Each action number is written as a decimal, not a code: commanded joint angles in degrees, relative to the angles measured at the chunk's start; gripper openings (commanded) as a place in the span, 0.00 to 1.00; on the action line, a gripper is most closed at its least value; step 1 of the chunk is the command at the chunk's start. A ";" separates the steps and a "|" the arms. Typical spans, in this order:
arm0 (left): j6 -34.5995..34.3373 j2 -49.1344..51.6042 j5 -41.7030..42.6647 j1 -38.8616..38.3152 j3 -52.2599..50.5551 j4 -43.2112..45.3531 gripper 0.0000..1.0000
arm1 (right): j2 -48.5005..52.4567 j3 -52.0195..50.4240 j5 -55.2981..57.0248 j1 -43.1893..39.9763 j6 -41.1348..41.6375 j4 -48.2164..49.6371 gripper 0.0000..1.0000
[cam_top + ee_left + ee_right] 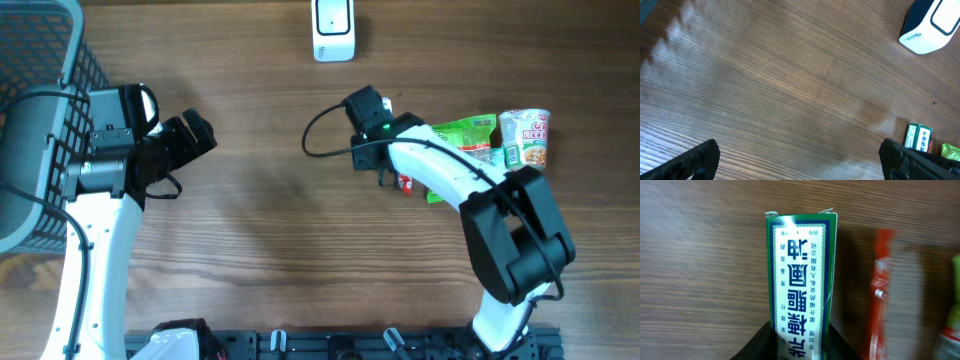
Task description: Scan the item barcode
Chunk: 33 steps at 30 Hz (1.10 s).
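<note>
A narrow green and white box (802,275) printed with Chinese characters is held tilted up from the wooden table. My right gripper (801,347) has its black fingers against both long sides, shut on the box. In the overhead view that gripper (385,178) hides the box, left of the other groceries. The white barcode scanner (333,30) stands at the table's far edge, also in the left wrist view (930,27). My left gripper (205,135) hovers over bare wood to the left, wide open (800,160) with nothing between its fingers.
A red sachet (880,295) lies just right of the box. Beyond it are a green packet (465,135) and a noodle cup (527,135). A dark wire basket (40,60) fills the far left corner. A black cable (315,140) loops left of the right wrist.
</note>
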 commanded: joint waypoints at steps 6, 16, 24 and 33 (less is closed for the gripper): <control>0.50 0.22 0.48 -0.20 -0.04 0.11 1.00 | -0.17 1.38 24.15 8.37 -3.80 -2.45 0.28; 0.50 0.22 0.48 -0.20 -0.04 0.11 1.00 | 6.78 1.40 36.15 14.51 -7.69 -1.14 0.29; 0.50 0.22 0.48 -0.20 -0.04 0.11 1.00 | 8.79 1.44 40.48 15.23 -17.09 4.33 0.34; 0.50 0.22 0.48 -0.20 -0.04 0.11 1.00 | 8.83 1.44 36.33 16.46 -17.03 4.44 0.40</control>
